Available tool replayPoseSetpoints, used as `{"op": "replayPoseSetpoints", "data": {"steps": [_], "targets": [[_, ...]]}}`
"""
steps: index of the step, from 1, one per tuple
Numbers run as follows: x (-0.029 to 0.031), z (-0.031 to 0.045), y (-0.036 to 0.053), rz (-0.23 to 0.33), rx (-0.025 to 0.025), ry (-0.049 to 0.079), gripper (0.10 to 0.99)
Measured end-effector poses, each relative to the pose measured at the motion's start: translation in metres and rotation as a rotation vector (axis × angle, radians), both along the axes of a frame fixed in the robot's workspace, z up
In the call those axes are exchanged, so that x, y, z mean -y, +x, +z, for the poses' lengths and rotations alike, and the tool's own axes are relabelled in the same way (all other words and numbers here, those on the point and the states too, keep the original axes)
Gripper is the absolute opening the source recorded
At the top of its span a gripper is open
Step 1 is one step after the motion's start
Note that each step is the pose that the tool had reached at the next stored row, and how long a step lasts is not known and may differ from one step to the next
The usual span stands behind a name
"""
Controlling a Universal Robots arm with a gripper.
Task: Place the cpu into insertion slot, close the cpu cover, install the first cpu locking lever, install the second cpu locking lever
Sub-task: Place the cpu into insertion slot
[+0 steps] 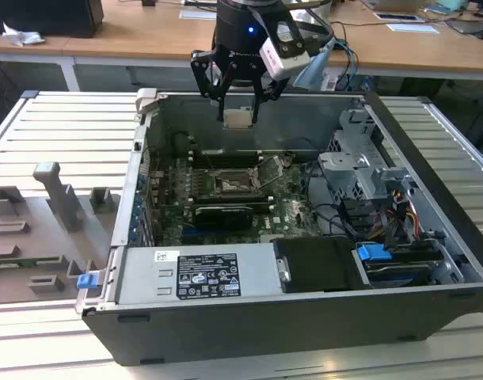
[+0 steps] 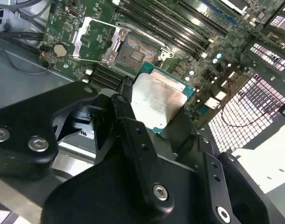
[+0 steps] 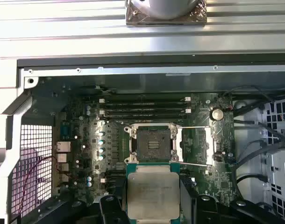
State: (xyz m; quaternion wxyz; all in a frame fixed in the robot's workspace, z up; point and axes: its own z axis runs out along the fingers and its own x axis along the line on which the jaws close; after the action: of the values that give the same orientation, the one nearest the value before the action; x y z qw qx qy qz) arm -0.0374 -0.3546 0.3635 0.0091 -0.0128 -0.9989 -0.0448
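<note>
While the claw (image 1: pixel 239 117) grips the cpu (image 3: pixel 153 192), the insertion slot (image 3: pixel 154 143) gapes.

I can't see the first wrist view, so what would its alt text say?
The claw holds the cpu, a silvery square chip, over an open computer case. Past the chip, on the green motherboard, lies the empty insertion slot, with the cpu cover swung open beside it.

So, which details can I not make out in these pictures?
Exterior view: the contacts in the insertion slot are too small to judge.
First wrist view: one edge of the cpu is cut off by the picture's border.
Second wrist view: the end effector, shut on the cpu, covers one cpu edge.
</note>
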Motion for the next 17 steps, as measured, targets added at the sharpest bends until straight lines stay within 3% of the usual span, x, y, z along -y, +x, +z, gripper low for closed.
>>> {"op": "replayPoseSetpoints", "data": {"steps": [17], "targets": [[0.0, 0.0, 0.0, -0.158, 0.0, 0.0, 0.541]]}}
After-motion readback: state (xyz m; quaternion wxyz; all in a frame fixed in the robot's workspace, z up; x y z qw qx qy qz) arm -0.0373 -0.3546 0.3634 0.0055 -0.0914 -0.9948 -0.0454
